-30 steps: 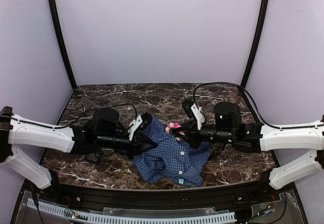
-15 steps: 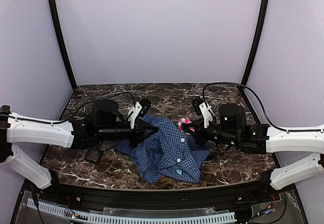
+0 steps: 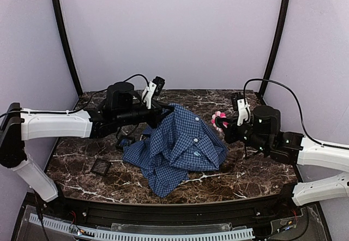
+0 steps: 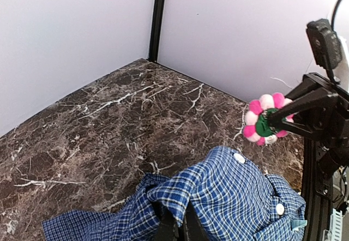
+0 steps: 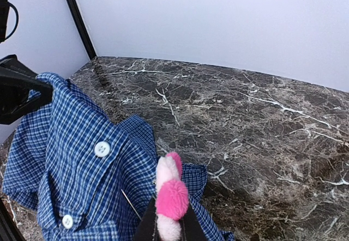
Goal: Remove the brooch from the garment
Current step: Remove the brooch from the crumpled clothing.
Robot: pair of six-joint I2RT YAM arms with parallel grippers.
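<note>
Our left jaws are pinched shut on the blue checked cloth shirt (image 3: 180,143); right jaws clamp the pink flower-shaped brooch (image 3: 220,119) beside it.

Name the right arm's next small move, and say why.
Probably lower the right gripper to the bare marble table beside it and set the brooch down. The brooch is pinched in its jaws and is clear of the checked shirt, which the left gripper holds lifted by a fold.
</note>
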